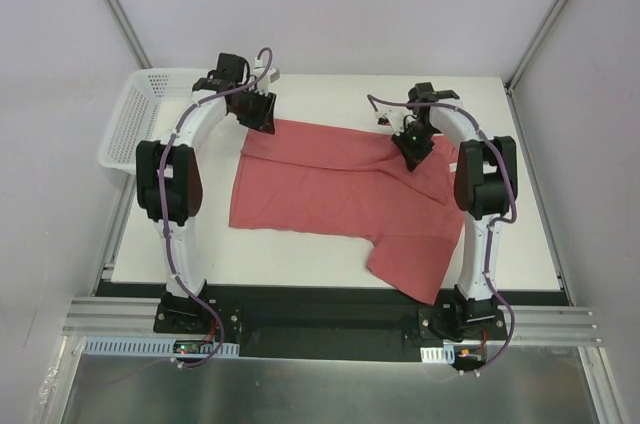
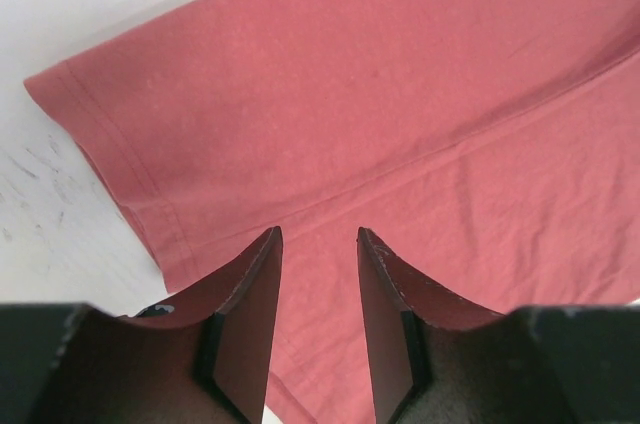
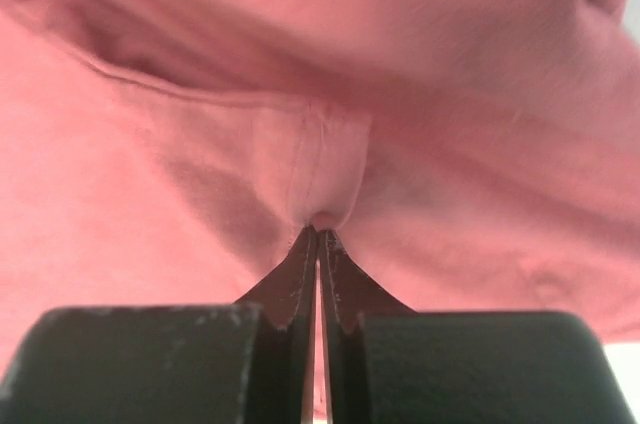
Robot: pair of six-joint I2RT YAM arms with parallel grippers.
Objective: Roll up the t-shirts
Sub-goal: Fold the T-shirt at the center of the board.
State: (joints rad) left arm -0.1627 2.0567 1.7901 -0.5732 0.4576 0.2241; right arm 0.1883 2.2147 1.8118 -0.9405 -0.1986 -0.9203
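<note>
Fabric first: the salmon-red t-shirt point(image 1: 330, 189) lies spread on the white table point(image 1: 300, 259). It is mostly flat. Its body runs from the far left toward the right, and one part trails down to the near right edge beside the right arm's base. No print shows on it. Its far left corner lies on the bare tabletop — the left wrist view shows a stitched hem there and a seam line running across the cloth.

The right gripper point(image 3: 318, 229) is down on the shirt's far right part. Its jaws are pressed together with a small pleat of the red cloth nipped at the tips, and the fabric bunches into folds around that pinch. The left gripper point(image 2: 320, 236) hangs over the far left corner of the shirt with its jaws apart, and cloth shows through the gap between them. Whether its fingertips touch the fabric I cannot tell.

Both arms reach from their bases at the near edge and bend inward over the far half of the table. A white perforated basket point(image 1: 135, 119) stands at the table's far left corner, near the left arm — apart from the shirt.
</note>
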